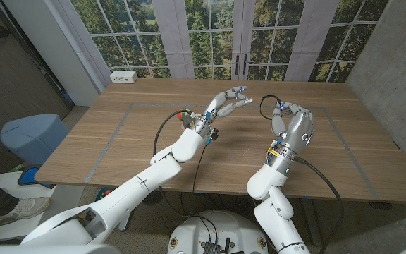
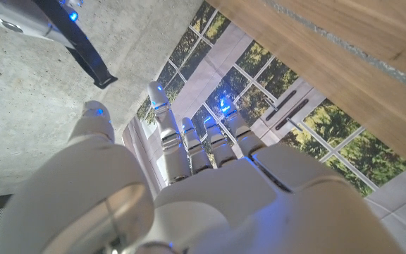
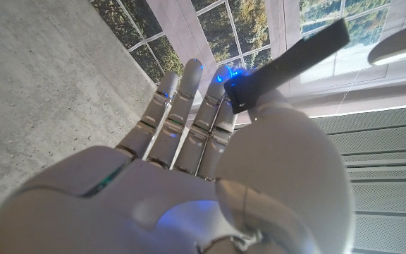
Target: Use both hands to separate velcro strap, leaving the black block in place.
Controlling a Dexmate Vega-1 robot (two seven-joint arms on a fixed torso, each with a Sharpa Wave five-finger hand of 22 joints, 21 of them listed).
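Thin black velcro strap [image 3: 287, 60] pinched in raised right hand [image 1: 292, 125], slanting toward left hand [image 1: 224, 104]; left fingers spread, empty, near.

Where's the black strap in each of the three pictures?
Head view: the velcro strap is a thin black loop at the right hand's fingertips, above the table, right of middle.
Left wrist view: the velcro strap dangles from the right hand, against the grey wall beyond the left hand's fingers.
Right wrist view: the velcro strap sticks out from the right hand's thumb tip.
Shared landmark: the window with green trees.
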